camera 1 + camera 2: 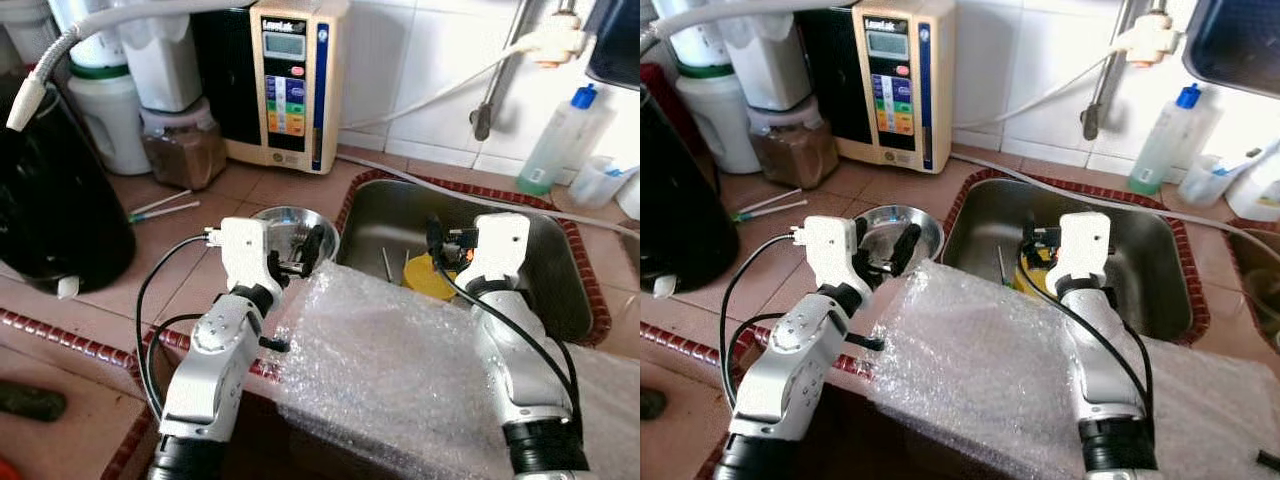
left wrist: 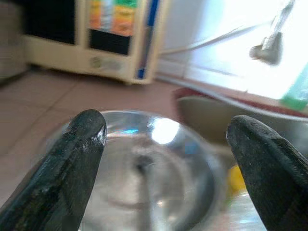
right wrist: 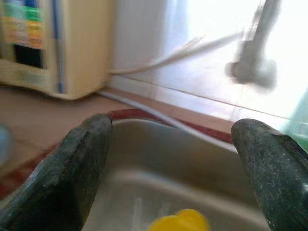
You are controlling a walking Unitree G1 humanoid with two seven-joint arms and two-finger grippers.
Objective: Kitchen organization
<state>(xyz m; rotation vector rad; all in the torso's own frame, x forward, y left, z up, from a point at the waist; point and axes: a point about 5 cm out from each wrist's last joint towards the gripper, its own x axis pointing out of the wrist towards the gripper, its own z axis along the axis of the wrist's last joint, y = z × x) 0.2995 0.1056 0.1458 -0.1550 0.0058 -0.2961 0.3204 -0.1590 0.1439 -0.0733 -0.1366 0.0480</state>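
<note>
A shiny steel bowl (image 1: 290, 224) sits on the tiled counter at the sink's left rim, and it also appears as the steel bowl (image 2: 144, 168) just beyond my left fingers. My left gripper (image 1: 300, 255) hangs open right over its near edge with nothing held. A steel sink (image 1: 560, 270) lies to the right, holding a yellow object (image 1: 432, 277) and some thin utensils. My right gripper (image 1: 440, 245) stands open above the sink's near side, over the yellow object (image 3: 180, 224). A bubble wrap sheet (image 1: 390, 370) drapes over the counter's front edge between my arms.
A beige water ionizer (image 1: 290, 80), white jugs and a jar of brown powder (image 1: 185, 150) stand at the back left. A large black vessel (image 1: 50, 200) sits far left. A tap (image 1: 490, 100), a hose and a blue-capped bottle (image 1: 560, 140) stand behind the sink.
</note>
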